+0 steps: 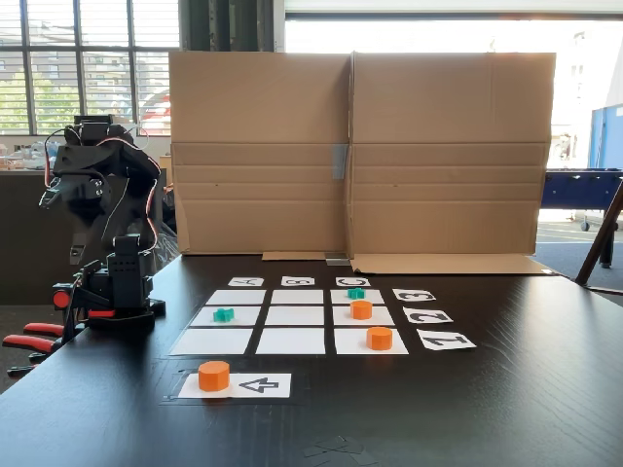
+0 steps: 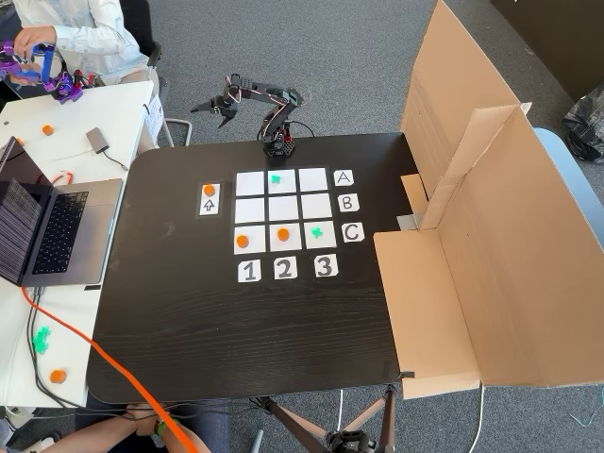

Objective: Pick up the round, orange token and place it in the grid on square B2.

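One round, orange token (image 1: 213,376) (image 2: 209,190) rests on the white arrow card (image 1: 255,385), apart from the grid (image 1: 234,341) (image 2: 250,209). Two more orange tokens (image 1: 361,309) (image 1: 380,338) sit on grid squares, in row C at columns 1 and 2 (image 2: 243,241) (image 2: 282,234). Teal tokens (image 1: 224,314) (image 2: 317,229) occupy two other squares. Square B2 (image 1: 295,315) (image 2: 283,209), the centre cell, is bare white paper. The black arm stands folded at the table's edge; my gripper (image 1: 49,201) (image 2: 209,107) hangs out beyond the table, far from every token, and its jaws are too small to read.
A tall cardboard wall (image 1: 360,156) (image 2: 472,217) lines one side of the black table (image 2: 236,321). Red-handled clamps (image 1: 29,336) hold the arm's base. A laptop (image 2: 47,226) and an orange cable (image 2: 113,377) lie beside the table, where a person (image 2: 66,28) sits.
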Motion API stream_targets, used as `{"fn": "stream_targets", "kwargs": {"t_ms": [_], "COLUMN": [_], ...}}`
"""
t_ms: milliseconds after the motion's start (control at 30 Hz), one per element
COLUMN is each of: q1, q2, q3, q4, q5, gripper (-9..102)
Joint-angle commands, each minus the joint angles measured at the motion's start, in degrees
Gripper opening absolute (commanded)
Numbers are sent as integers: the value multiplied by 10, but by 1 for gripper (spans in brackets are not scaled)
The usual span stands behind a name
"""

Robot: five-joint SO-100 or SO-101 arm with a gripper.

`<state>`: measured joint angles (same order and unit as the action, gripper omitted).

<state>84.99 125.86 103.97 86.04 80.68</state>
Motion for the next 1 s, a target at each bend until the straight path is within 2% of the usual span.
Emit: {"fn": "stream_targets", "kwargs": {"t_ms": [0,367,967], "q1": [-25,-89,-210], "q2": [-26,-157,-381], "q3": [-39,-105,-229], "q4": [8,23,27], "q5": [-15,-53,-151], "gripper": [64,78,78]}}
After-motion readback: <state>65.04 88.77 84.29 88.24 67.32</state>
